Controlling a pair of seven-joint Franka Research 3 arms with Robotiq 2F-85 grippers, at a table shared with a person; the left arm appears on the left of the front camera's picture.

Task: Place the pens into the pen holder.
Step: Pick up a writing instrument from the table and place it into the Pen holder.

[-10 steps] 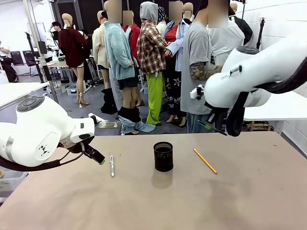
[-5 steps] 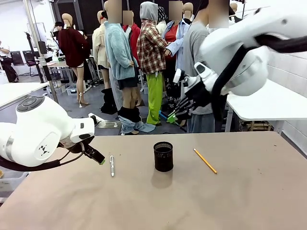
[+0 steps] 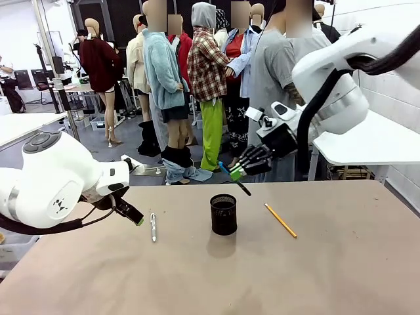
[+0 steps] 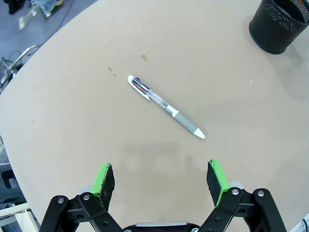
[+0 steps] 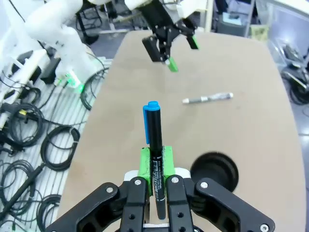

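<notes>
Front view: right end effector (image 3: 236,174) tight on blue-and-black pen (image 3: 244,188) above pen holder (image 3: 224,221)

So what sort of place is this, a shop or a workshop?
Probably a robotics lab or test hall: a white left arm and right arm share a plain table, cables lie on the floor, and a second table stands behind.

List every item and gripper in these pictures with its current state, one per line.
right gripper: shut on the blue-and-black pen
blue-and-black pen: held off the table, tilted
left gripper: open, holding nothing
silver-white pen: lying flat on the table
pencil: lying flat on the table
pen holder: upright, no pen in it
</notes>
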